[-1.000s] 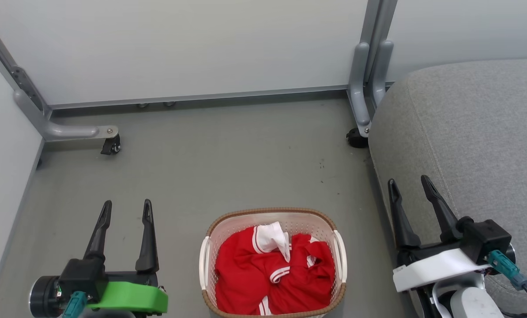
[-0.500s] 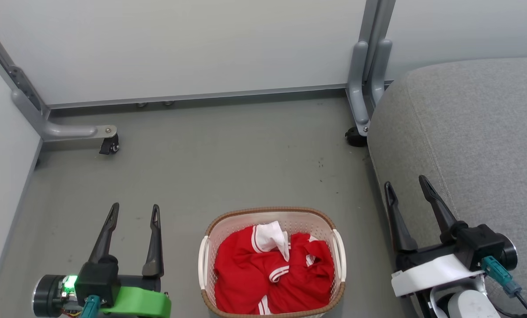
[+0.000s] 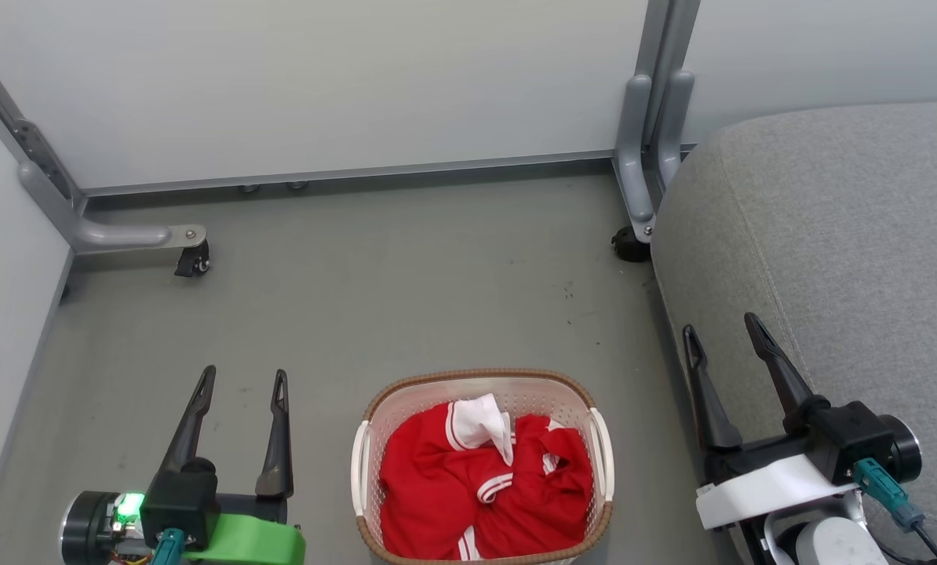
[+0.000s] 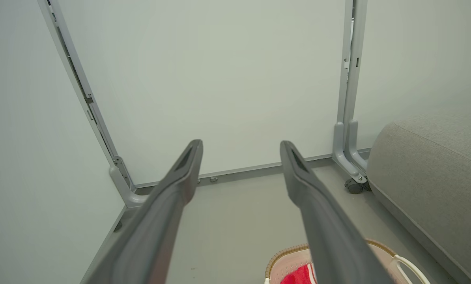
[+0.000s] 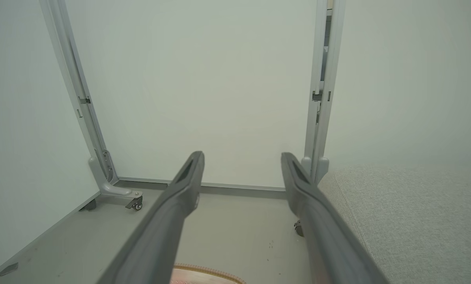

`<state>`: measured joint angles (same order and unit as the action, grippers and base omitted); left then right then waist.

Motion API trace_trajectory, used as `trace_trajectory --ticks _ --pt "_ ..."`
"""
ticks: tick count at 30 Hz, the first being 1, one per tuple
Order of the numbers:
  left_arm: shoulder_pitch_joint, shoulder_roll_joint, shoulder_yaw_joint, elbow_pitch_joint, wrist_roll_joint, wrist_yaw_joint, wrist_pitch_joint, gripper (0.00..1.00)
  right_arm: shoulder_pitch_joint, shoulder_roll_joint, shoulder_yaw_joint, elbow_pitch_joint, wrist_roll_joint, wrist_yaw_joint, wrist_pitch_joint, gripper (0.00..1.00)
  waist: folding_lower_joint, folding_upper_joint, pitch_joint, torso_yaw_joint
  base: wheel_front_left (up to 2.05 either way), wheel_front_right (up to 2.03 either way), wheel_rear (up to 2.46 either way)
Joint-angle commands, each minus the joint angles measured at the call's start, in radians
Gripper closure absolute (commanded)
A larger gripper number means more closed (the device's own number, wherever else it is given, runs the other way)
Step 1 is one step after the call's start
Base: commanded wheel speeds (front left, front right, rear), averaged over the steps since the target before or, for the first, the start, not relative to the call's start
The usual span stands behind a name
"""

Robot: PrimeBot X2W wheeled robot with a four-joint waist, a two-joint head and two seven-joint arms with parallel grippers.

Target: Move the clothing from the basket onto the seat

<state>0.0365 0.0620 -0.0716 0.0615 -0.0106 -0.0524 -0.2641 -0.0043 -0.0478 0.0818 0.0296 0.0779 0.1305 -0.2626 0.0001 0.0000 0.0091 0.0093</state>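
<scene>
Red clothing (image 3: 484,486) with white collar and striped cuffs lies crumpled in the cream basket (image 3: 480,379) with a brown rim, on the floor at the bottom centre of the head view. A corner of the basket (image 4: 286,258) and the clothing (image 4: 298,276) shows in the left wrist view. The big grey seat (image 3: 837,251) fills the right side. My left gripper (image 3: 242,373) hangs open and empty left of the basket. My right gripper (image 3: 720,326) is open and empty, right of the basket, over the seat's edge.
Pale partition panels on grey metal legs with castors (image 3: 192,263) (image 3: 629,245) close off the back and the left. Grey floor (image 3: 406,290) lies between the panels and the basket.
The left gripper has moved slightly right and down in the head view and a green light on it has come on. The right gripper has shifted a little. The whole picture has drifted slightly.
</scene>
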Motion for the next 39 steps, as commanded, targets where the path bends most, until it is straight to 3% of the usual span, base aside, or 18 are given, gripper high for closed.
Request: trace_trajectory --ticks 1,10,24,31,39 --pt "0.009 0.001 0.0 0.001 0.002 -0.003 -0.001 0.0 0.002 -0.005 0.0 -0.002 -0.001 0.0 -0.003 0.0 -0.0001 0.0 0.0 0.0 0.0 0.0 0.0" --pt "0.0 -0.001 -0.003 0.03 -0.01 -0.01 -0.001 0.0 -0.001 -0.005 -0.006 -0.002 0.007 0.0 -0.003 0.0 -0.0001 0.0 0.035 -0.003 0.0 0.0 0.0" --pt "-0.241 0.013 -0.094 0.147 0.012 -0.062 -0.001 0.0 -0.162 -0.004 -0.084 -0.068 -0.031 0.0 -0.003 0.0 -0.0001 0.0 0.394 0.031 0.0 0.0 0.0" --pt "-0.441 0.05 -0.243 0.297 0.058 -0.076 -0.001 0.0 -0.261 -0.004 -0.113 -0.106 -0.069 0.0 -0.003 0.0 -0.0001 0.0 0.556 0.049 0.0 0.0 0.0" --pt "-0.676 0.091 -0.526 0.525 0.063 -0.078 -0.001 0.0 -0.331 -0.005 -0.091 -0.175 -0.108 0.0 -0.003 0.0 -0.0001 0.0 0.699 0.024 0.0 0.0 0.0"
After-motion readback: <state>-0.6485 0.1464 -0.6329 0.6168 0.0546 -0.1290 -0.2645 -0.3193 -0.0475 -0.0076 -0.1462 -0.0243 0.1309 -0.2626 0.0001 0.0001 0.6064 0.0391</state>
